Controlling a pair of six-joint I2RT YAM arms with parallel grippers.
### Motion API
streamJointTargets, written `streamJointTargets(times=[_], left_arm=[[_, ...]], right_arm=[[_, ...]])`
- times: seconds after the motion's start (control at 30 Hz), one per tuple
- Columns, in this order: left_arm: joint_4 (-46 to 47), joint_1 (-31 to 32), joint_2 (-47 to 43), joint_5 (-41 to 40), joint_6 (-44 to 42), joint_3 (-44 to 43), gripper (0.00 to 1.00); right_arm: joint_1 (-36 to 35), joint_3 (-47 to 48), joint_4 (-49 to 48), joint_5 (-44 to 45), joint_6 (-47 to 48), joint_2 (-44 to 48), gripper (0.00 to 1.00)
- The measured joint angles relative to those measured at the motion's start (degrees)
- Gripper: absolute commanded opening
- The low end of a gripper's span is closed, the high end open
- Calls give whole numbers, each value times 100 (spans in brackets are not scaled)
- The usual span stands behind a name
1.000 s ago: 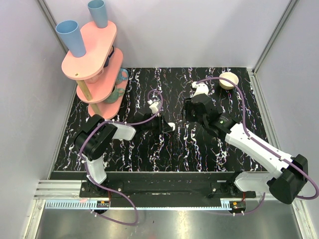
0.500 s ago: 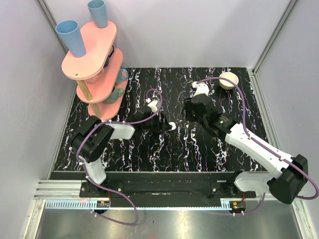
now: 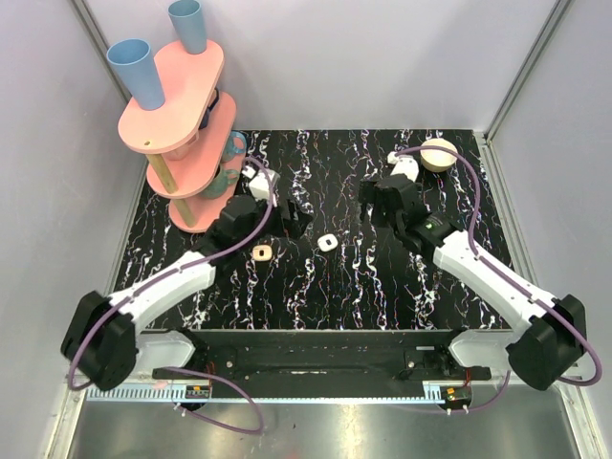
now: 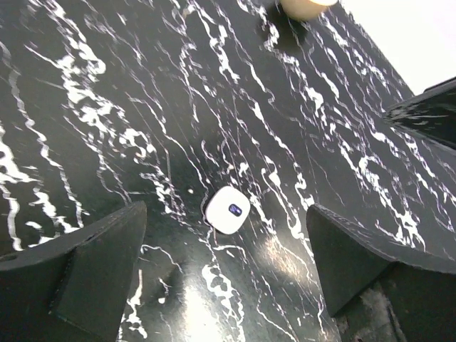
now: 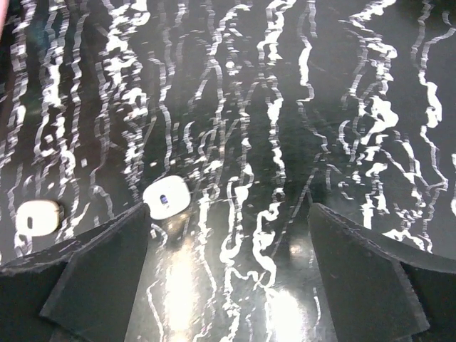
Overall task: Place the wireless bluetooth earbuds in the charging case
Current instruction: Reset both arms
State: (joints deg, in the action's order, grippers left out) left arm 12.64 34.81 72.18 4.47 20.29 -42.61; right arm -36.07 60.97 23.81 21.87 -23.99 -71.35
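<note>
A white rounded-square piece (image 3: 326, 243) with a small dark mark lies flat mid-table; the left wrist view shows it (image 4: 228, 209) just ahead of my open fingers, and the right wrist view shows it (image 5: 165, 198) by the left finger. A cream piece (image 3: 260, 251) of the same shape lies to its left (image 5: 38, 216). I cannot tell which of them is the charging case. The earbuds are out of view. My left gripper (image 3: 298, 220) (image 4: 228, 278) and right gripper (image 3: 376, 206) (image 5: 228, 271) both stand open and hold nothing.
A pink three-tier stand (image 3: 177, 124) with blue cups (image 3: 139, 72) fills the back left corner. A cream round bowl (image 3: 439, 153) (image 4: 306, 6) sits at the back right. Grey walls close in the black marbled table (image 3: 316, 287).
The left gripper opened, let go of the white piece and drew back left as its arm stretched out. That uncovered the cream piece. The right gripper opened wider and moved slightly away.
</note>
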Motion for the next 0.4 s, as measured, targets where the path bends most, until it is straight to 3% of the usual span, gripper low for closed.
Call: streamJointTargets(times=[0.4], left_arm=[[-481, 0, -1709, -1803, -358, 302, 99]], right_arm=[[1867, -345, -229, -651, -138, -575, 100]])
